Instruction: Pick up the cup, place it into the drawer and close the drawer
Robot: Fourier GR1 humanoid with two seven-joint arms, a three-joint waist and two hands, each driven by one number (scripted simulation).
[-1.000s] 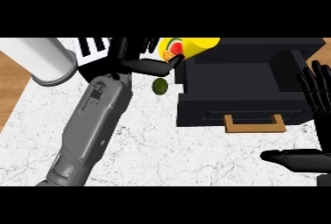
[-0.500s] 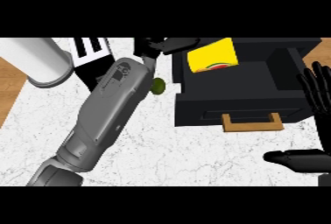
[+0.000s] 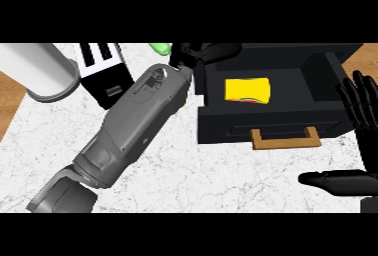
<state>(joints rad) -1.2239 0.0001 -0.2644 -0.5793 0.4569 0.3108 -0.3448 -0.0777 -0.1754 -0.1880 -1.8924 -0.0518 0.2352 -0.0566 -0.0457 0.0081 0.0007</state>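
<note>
In the drawer (image 3: 244, 131), cup (image 3: 247, 90) lies mouth sideways.

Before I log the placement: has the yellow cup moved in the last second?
Yes. The cup went from the back-left corner of the drawer down into it, toward its handle.

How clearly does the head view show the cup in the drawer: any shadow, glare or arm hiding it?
Head view: the yellow cup shows bright and unblocked against the dark drawer interior, no glare on it; the black left hand merges with the drawer's black rim, so its outline is hard to read; the left forearm covers counter and most of the green fruit.
</note>
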